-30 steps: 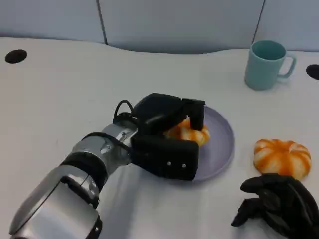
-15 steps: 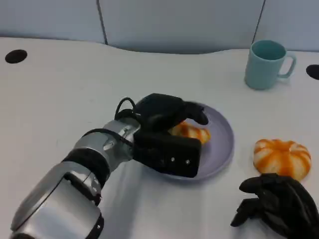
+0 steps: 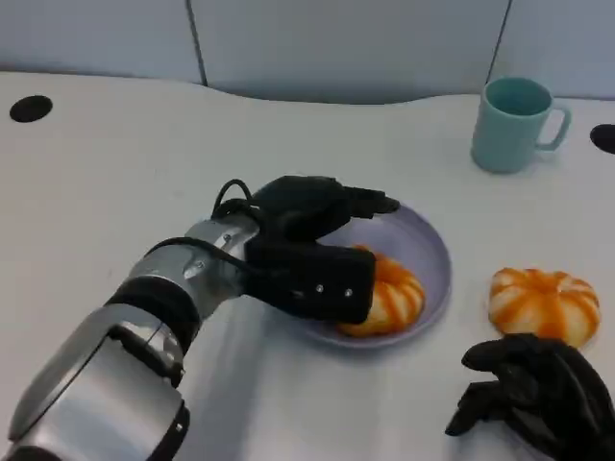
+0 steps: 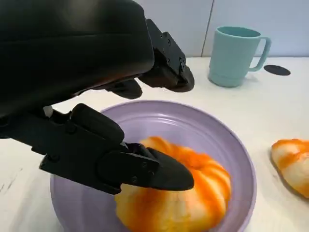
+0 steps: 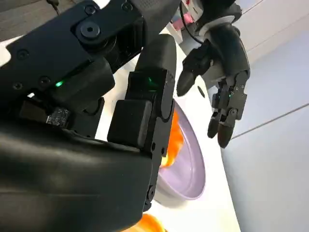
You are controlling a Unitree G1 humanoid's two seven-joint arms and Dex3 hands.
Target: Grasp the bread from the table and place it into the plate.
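Bread (image 3: 389, 298): lying in plate (image 3: 432, 252), directly beneath released left hand (image 3: 312, 245); second bun (image 3: 543, 303) on desk (image 3: 115, 182), just beyond empty, curled right hand (image 3: 538, 403).

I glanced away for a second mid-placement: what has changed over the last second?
The left hand has opened and let go of the bread, which now lies lower on the purple plate, nearer the robot. The hand still hovers over the plate. The second bread, the mug and the right hand stayed put.
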